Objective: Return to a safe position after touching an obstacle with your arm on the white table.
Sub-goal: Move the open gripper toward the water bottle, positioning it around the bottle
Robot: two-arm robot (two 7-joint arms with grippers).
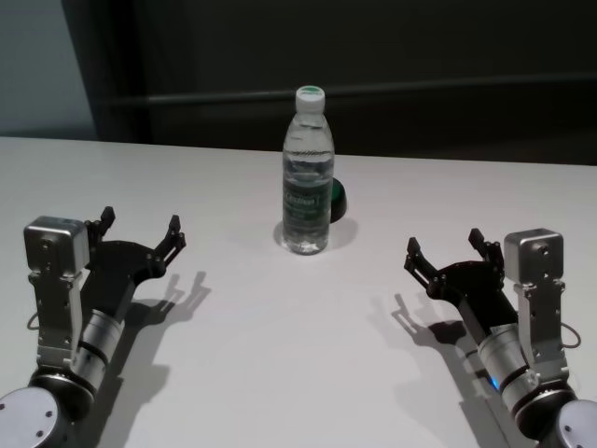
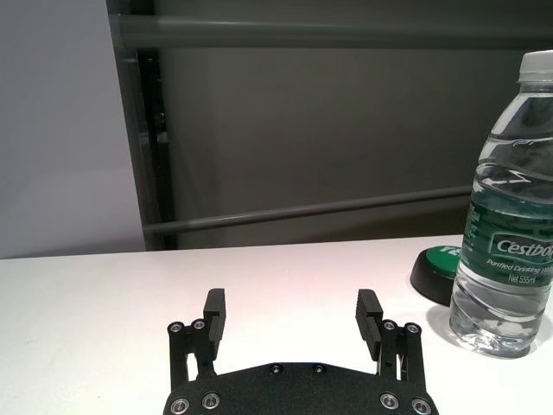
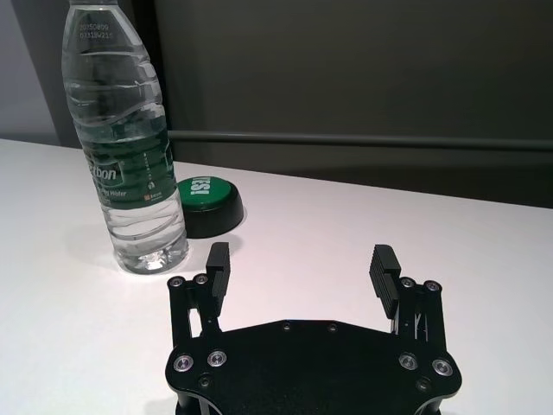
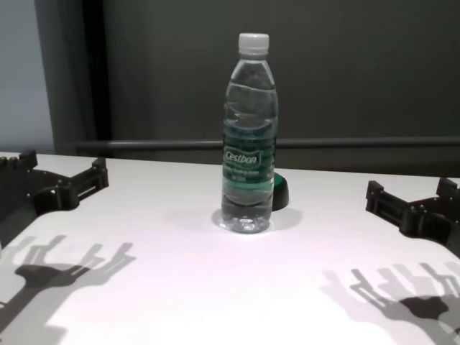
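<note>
The obstacle, a clear water bottle [image 1: 307, 173] with a white cap and a green label, stands upright on the white table [image 1: 280, 355] at its middle back. It also shows in the chest view [image 4: 249, 133], the left wrist view [image 2: 508, 216] and the right wrist view [image 3: 125, 138]. My left gripper [image 1: 140, 231] is open and empty above the table at the left, well apart from the bottle. My right gripper [image 1: 446, 247] is open and empty at the right, also apart from it. Both show in their wrist views, the left [image 2: 294, 313] and the right [image 3: 302, 264].
A small dark dome with a green top [image 1: 336, 199] sits on the table just behind and right of the bottle, close to it. A dark wall with a horizontal rail [image 4: 359, 144] runs behind the table's far edge.
</note>
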